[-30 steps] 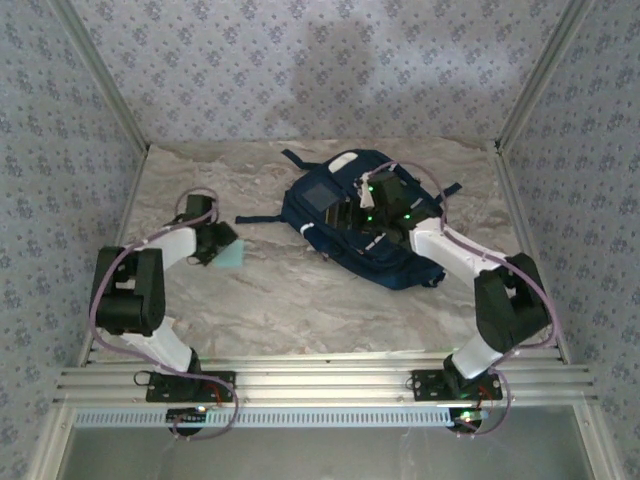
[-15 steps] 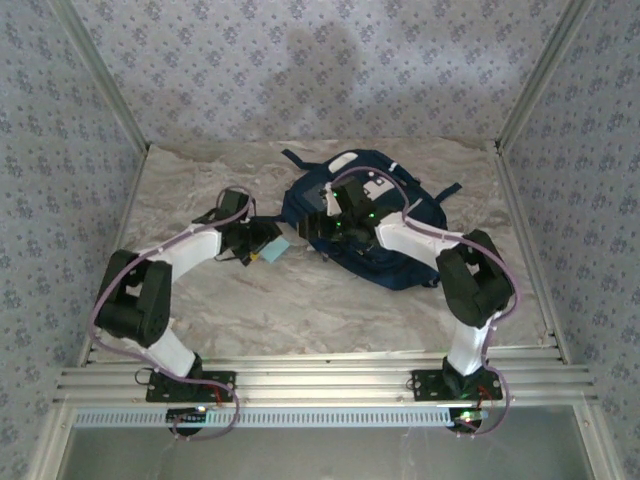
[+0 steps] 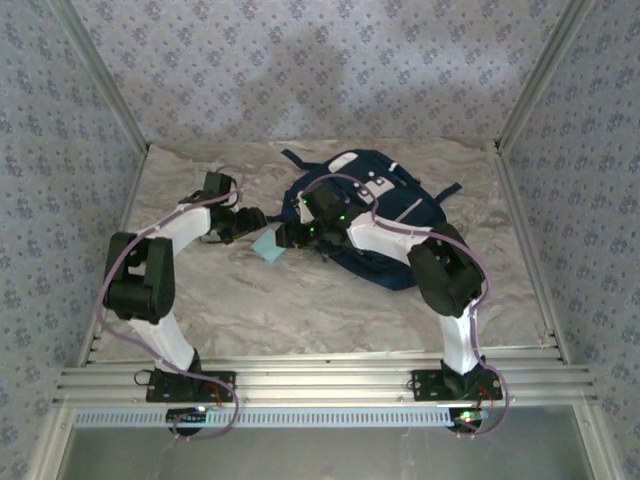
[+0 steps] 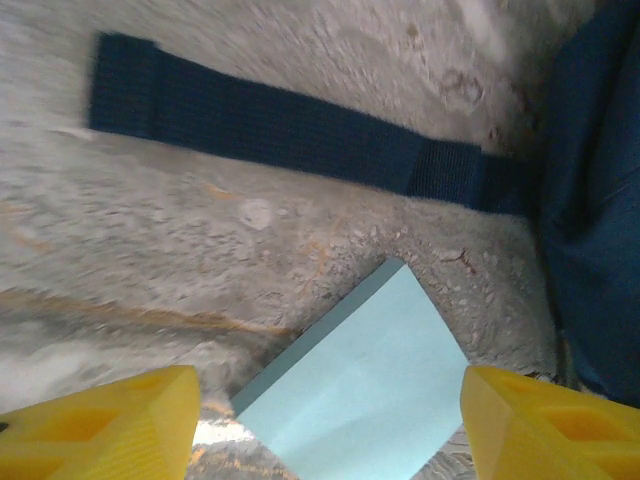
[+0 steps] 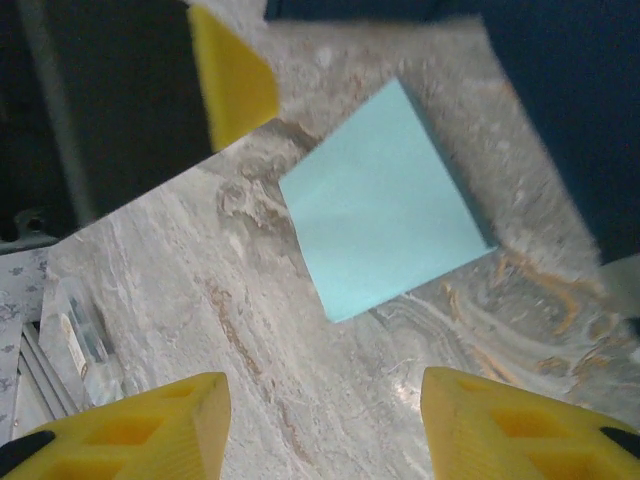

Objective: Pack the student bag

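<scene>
Walled in on the left, back and right by patterned panels (image 3: 300, 70), with a ribbed metal rail (image 3: 320, 380) along the near edge of the marble-look table (image 3: 300, 305). At back centre-right, lying flat, the student bag (image 3: 420, 205): navy, close to the back wall, clear of the right one. From its side, one dark strap (image 4: 280, 140) stretched flat over the marble, just beyond the pad in the left wrist view. Widest bare stretch across the front half, between bag and rail. More bare ground in the back left corner, and a narrower band to the right of the bag. Both arms reaching in to meet just off the bag's left edge, with the right forearm across the bag itself. Between them, flat on the table, a pale blue square pad (image 3: 267, 245), just beside the bag and apart from it. Left gripper (image 4: 325, 430) above the pad, jaws spread wide, with the pad in the gap below. In the right wrist view, a strip of bare table between one of its yellow fingertips (image 5: 230, 75) and the pad's nearest corner, so nothing clamped. Right gripper (image 5: 325, 430) pointed down at bare marble beside the pad, jaws partly apart, holding nothing and touching nothing. On the bag, a white tab (image 3: 375, 187) and white stripes; any lettering there too small to tell.
</scene>
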